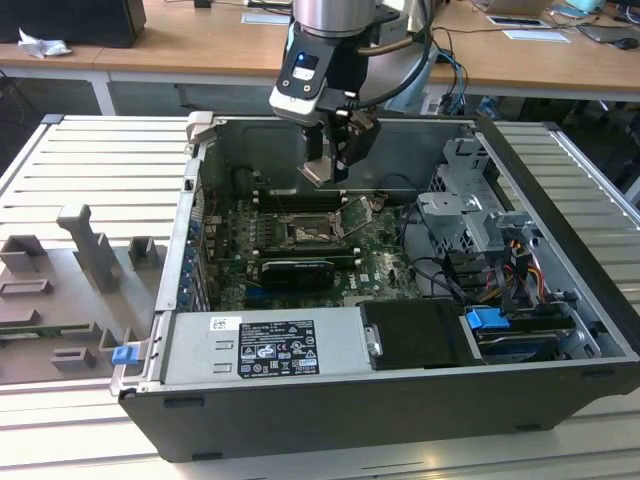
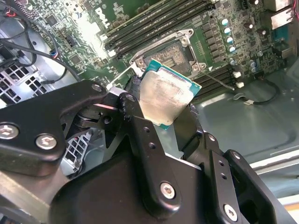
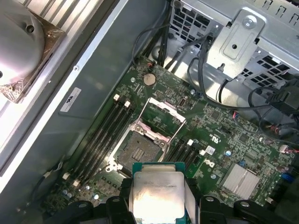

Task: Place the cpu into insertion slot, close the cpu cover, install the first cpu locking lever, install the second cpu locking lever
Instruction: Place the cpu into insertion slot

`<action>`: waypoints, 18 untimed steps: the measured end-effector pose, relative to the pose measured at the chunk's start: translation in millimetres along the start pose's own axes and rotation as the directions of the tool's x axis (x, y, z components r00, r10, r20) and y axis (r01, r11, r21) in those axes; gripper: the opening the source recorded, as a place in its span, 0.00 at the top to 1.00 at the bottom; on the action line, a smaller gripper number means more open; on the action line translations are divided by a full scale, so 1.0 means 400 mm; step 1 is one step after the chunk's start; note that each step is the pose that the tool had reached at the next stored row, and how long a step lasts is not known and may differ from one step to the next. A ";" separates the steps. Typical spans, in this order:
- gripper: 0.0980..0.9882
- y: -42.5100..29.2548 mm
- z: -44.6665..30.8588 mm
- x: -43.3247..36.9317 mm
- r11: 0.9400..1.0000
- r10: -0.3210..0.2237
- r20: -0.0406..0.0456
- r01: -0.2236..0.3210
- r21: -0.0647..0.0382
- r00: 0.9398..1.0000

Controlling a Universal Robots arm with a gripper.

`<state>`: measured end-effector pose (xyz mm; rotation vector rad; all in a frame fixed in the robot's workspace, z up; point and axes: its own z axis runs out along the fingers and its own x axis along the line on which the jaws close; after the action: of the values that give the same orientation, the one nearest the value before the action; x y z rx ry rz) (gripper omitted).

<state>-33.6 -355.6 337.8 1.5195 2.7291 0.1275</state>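
The gripper (image 1: 330, 172) is clamped on the chip (image 3: 158, 193), hanging above the empty socket (image 3: 139, 150) near the far side of the case (image 1: 300, 425), with the cover (image 3: 161, 116) tipped open, so no step is finished yet and the levers (image 2: 217, 80), hard to see, seem unlatched.

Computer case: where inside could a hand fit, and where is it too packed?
Bare room: the grey case wall beside the memory slots, and the open insertion slot beside its raised cpu cover. Crowded: the cables and drive cage at the exterior view's right. The gripper holds the cpu.
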 end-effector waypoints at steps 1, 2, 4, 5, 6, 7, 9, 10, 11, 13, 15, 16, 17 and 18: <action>0.52 0.000 0.004 0.000 1.000 0.001 0.000 -0.001 0.000 1.000; 0.52 -0.001 0.007 0.000 1.000 0.001 0.001 -0.001 0.001 1.000; 0.52 -0.001 0.015 0.000 1.000 0.001 0.003 -0.001 0.002 1.000; 0.52 -0.002 0.021 -0.001 1.000 0.001 0.003 -0.001 0.003 1.000; 0.52 -0.002 0.030 -0.001 1.000 0.003 0.002 -0.003 0.005 1.000; 0.52 -0.003 0.036 -0.001 1.000 0.014 0.003 -0.014 0.004 1.000; 0.52 -0.003 0.043 -0.001 0.999 0.052 0.006 -0.052 0.003 0.999; 0.52 -0.004 0.045 -0.001 0.998 0.069 0.007 -0.069 0.003 0.998; 0.52 -0.004 0.047 -0.001 0.996 0.087 0.008 -0.087 0.002 0.996; 0.52 -0.004 0.050 -0.001 0.993 0.122 0.011 -0.122 0.001 0.992; 0.52 -0.004 0.053 -0.001 0.990 0.142 0.013 -0.142 0.000 0.990; 0.52 -0.004 0.054 -0.001 0.989 0.145 0.013 -0.145 0.000 0.989; 0.52 -0.004 0.056 -0.001 0.989 0.147 0.015 -0.147 0.001 0.989; 0.52 -0.005 0.058 -0.002 0.989 0.147 0.014 -0.147 0.001 0.989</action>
<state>-33.6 -355.7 314.7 1.7146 2.6047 0.1157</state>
